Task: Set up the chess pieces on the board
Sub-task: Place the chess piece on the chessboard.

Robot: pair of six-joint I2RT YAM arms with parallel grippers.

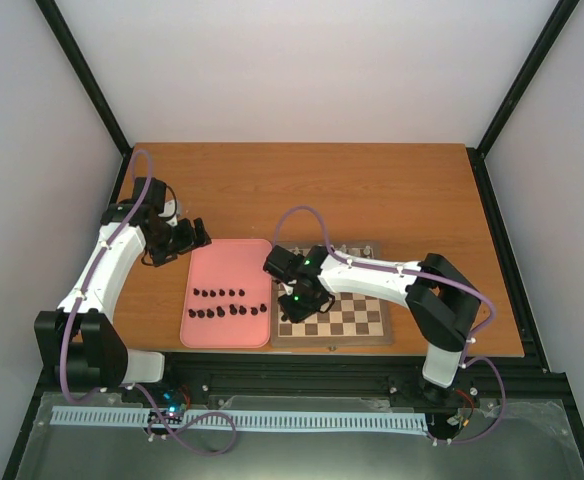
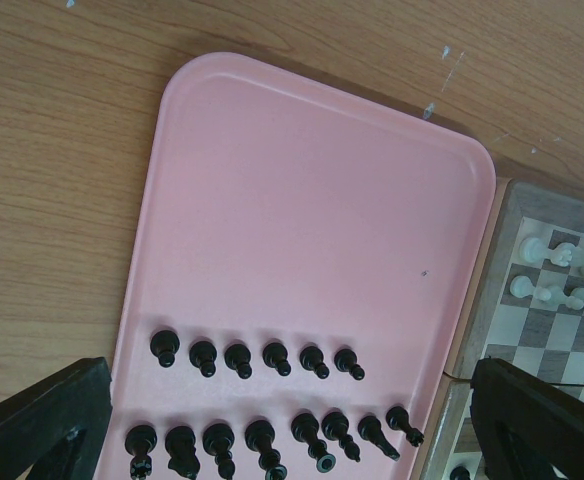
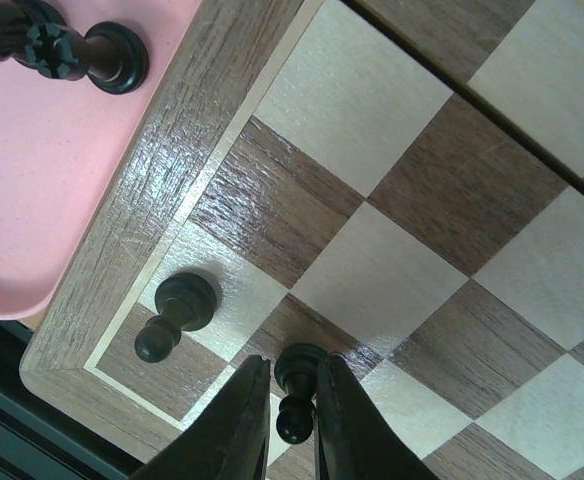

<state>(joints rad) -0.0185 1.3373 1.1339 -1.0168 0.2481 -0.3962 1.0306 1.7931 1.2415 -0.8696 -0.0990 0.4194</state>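
Your right claw (image 3: pixel 293 372) stands barely parted around a black pawn (image 3: pixel 297 388) upright near the chessboard (image 3: pixel 152 180) corner, and whether it grips the pawn cannot be told. Your left claw (image 2: pixel 287 378) hangs wide open and empty over the pink tray (image 2: pixel 312 200), which holds fourteen black pieces (image 2: pixel 262 400). The placing step appears to be in hand; next, lift straight clear without toppling the pawn.
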